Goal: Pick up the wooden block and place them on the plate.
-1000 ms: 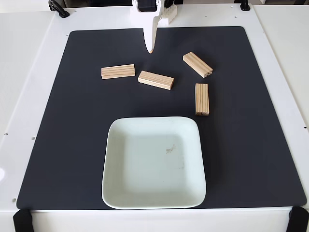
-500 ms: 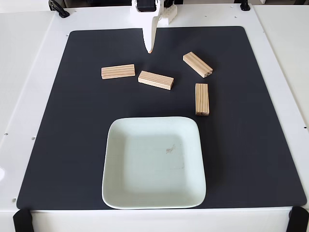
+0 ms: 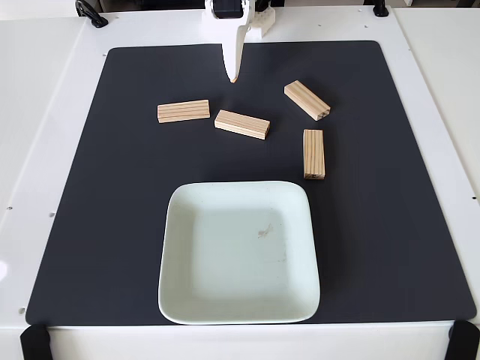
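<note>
Still four blocks [image 3: 242,124] off plate [image 3: 238,315]

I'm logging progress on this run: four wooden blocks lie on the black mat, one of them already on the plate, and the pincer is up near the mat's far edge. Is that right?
Not quite. The fixed view shows the plate holding no block. All four wooden blocks lie on the black mat beyond it. The rest holds: the pincer is near the mat's far edge.

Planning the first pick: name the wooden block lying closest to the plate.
The rightmost block, lying lengthwise toward the plate, its near end almost at the rim; the other three lie farther back.
</note>
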